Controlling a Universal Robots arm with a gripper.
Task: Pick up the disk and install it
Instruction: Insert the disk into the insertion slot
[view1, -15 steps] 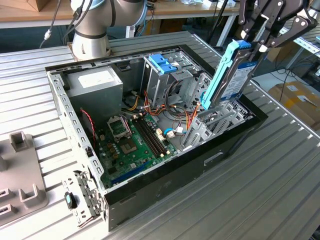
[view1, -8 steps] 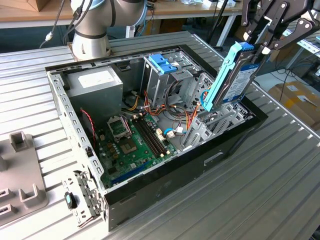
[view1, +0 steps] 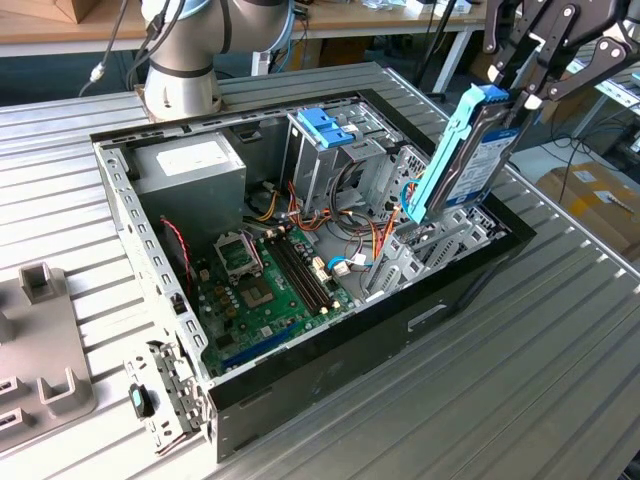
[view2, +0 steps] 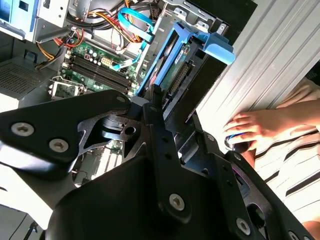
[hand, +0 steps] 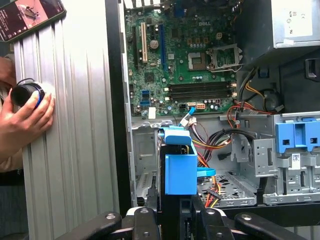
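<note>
At the exterior view's left edge we see grey moulded plastic holders (view1: 40, 375) lying on the ribbed aluminium table (view1: 560, 380). A small metal bracket (view1: 165, 400) sits at the near corner of the open black computer case (view1: 400, 340).

Inside the case, going rightward, we find a grey boxy power supply (view1: 190, 165) in the far left corner and a green motherboard (view1: 270, 290) flat on the floor. Next comes a tall bare-metal cage (view1: 320, 170) topped by a blue plastic bracket (view1: 325, 128), with orange, red and blue cables (view1: 370, 245) looped at its foot. At the case's right end sits a grey metal drive bay (view1: 440, 235).

Above that bay the flat grey-black disk edged by a bright blue plastic carrier frame (view1: 465, 165) stands steeply tilted. Its upper end is well above the case rim. We cannot tell whether the lower end touches the bay. The black linkage claw (view1: 512, 98) is clamped narrow on the disk's upper end.

In the first wrist view we see the disk (hand: 180, 172) end-on over the bay. In both wrist views a person's hand (view2: 262, 125) (hand: 27, 122) rests on the table outside the case, cupped over a small dark round object (view2: 239, 145) (hand: 24, 93).
</note>
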